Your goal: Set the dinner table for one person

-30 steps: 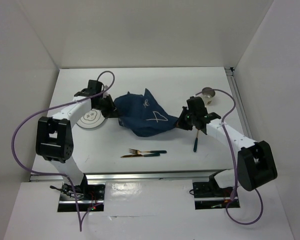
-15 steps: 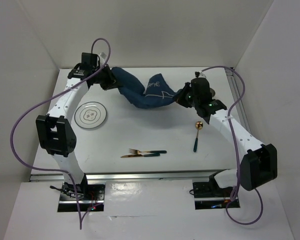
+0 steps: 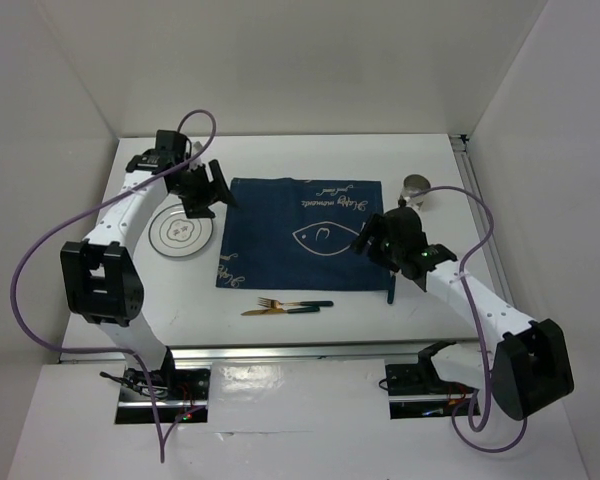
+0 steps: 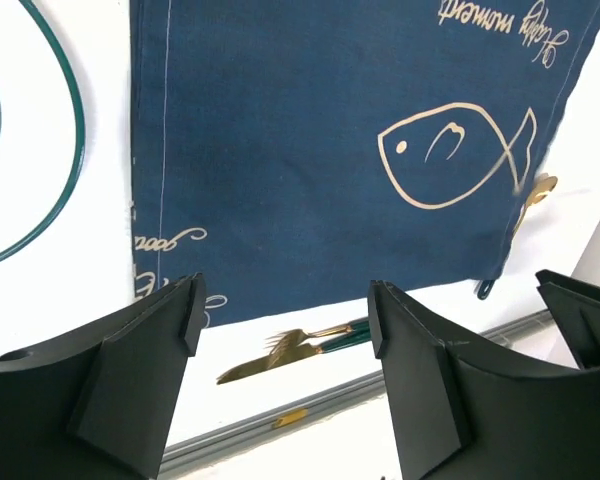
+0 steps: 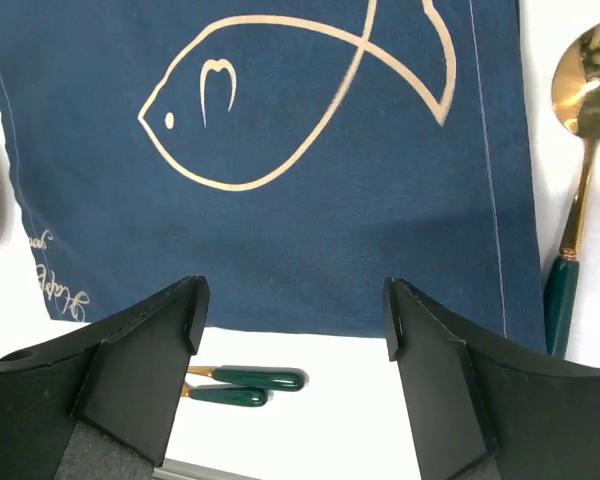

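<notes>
Now, placemat (image 3: 300, 235): flat on the table (image 3: 280, 160);
left fingers (image 4: 130, 380): spread apart, holding nothing;
right fingers (image 5: 130, 370): spread apart, holding nothing

The placemat (image 3: 300, 235), earlier bunched between both arms, now lies spread flat; the left gripper (image 3: 216, 190) and right gripper (image 3: 366, 238) have let go. Their jaws stand apart.

Gold cursive script on placemat (image 4: 310, 150), upside down, seemingly "happy moment"

A navy placemat (image 3: 300, 235) lies flat, a white plate (image 3: 178, 235) beside its left edge. Fork (image 3: 280, 302) and knife (image 3: 263, 312) lie together nearby.
</notes>
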Motion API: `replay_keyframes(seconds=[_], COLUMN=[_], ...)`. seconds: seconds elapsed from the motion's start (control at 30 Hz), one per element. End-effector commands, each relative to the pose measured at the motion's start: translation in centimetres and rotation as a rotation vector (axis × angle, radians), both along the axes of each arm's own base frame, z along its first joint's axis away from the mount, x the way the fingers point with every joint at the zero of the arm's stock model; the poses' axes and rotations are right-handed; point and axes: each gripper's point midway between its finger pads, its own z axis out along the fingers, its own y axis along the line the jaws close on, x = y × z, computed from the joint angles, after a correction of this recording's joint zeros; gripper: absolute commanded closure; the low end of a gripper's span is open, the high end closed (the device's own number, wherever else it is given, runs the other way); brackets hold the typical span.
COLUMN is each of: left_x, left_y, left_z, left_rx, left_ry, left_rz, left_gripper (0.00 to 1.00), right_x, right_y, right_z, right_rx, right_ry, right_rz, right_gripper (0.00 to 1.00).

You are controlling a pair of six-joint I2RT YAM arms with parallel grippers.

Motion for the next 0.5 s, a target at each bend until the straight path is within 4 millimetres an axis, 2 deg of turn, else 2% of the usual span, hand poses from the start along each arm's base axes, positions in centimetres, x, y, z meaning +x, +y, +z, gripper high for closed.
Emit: replay_keyframes(seconds=[0.0,0.03,0.07,0.1,0.13,0.17,0.23,0.27,0.3,0.33,0.37,0.4,0.47], left_x=[0.2,0.3,0.2,0.1,0.1,-0.6,-0.6,-1.4,-1.3,-1.1,-1.4,-1.6,-1.3], left_y=[0.4,0.1,-0.1,-0.6,-0.9,-1.1,-1.7,-2.5,-2.7,-2.9,-2.9,-3.3,-3.2], left_z=[2.7,2.2,0.8,0.3,-0.3,-1.4,-2.9,-4.1,-4.9,-5.8,-6.8,-7.4,-8.9], left_rx=[0.032,0.017,0.011,0.012,0.013,0.024,0.021,0.023,0.033,0.046,0.048,0.051,0.064], left_ry=[-0.091,-0.073,-0.022,-0.002,0.012,0.044,0.050,0.070,0.080,0.093,0.119,0.137,0.169], left_rz=[-0.028,-0.038,-0.058,-0.071,-0.080,-0.085,-0.093,-0.115,-0.111,-0.115,-0.115,-0.128,-0.124], left_gripper=[0.18,0.20,0.23,0.29,0.47,0.58,0.80,0.93,1.00,1.00,1.00,1.00,1.00], right_x=[0.4,0.6,1.0,1.2,1.5,2.1,2.3,2.8,2.9,3.0,3.5,3.3,3.5], right_y=[-0.5,-0.8,-0.7,-1.0,-0.9,-0.5,0.4,0.9,1.2,1.9,2.4,2.6,2.8], right_z=[2.4,2.7,2.9,2.8,2.8,2.8,2.1,2.2,0.4,-0.2,-0.3,-2.7,-4.2], right_rx=[-0.025,-0.048,-0.061,-0.093,-0.106,-0.113,-0.125,-0.118,-0.143,-0.132,-0.125,-0.149,-0.176], right_ry=[-0.061,-0.070,-0.064,-0.054,-0.054,-0.048,-0.020,-0.010,0.048,0.071,0.090,0.174,0.233], right_rz=[-0.014,-0.017,-0.008,-0.004,0.007,0.027,0.100,0.111,0.146,0.182,0.195,0.222,0.262], right_gripper=[0.18,0.18,0.18,0.19,0.21,0.23,0.38,0.47,0.59,0.72,0.78,0.82,0.88])
